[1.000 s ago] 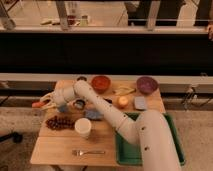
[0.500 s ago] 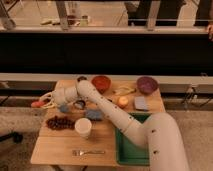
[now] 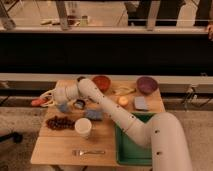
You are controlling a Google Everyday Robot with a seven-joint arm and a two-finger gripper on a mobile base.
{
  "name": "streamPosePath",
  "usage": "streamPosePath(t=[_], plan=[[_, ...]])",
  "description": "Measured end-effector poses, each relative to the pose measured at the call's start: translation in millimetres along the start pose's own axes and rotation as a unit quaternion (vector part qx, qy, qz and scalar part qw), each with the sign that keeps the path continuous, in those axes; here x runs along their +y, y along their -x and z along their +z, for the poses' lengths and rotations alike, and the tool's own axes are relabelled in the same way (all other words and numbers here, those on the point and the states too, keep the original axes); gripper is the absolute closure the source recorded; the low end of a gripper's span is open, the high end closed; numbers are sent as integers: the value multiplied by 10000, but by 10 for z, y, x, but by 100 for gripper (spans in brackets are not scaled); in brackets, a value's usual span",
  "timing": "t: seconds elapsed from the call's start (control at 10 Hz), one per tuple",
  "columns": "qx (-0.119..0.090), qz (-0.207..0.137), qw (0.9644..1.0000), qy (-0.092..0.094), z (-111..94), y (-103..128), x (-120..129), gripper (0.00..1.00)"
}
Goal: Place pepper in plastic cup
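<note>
A white robot arm is shown stretched across a wooden table (image 3: 55, 145) toward the table's edge at picture left. The gripper (image 3: 44, 100) is placed just past that edge, w/ its fingers closed narrowly on the pepper (image 3: 36, 102). The small red-orange pepper is held clear of the tabletop, approx. level. The plastic cup (image 3: 83, 127) is stood upright near the table's middle, apart from the gripper, w/ dark grapes (image 3: 60, 121) laid just beside it.
</note>
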Motion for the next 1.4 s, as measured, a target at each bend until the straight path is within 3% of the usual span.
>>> streamPosePath(t=[0.5,0.8,1.2,1.4], plan=[[152,170,9996,-138,-183,-349,-125,82],[72,322,9993,-159,-141,-559,-85,82],[8,378,9992,-135,-72,-609,-139,82],[75,391,9992,-86,-89,-630,-149,64]])
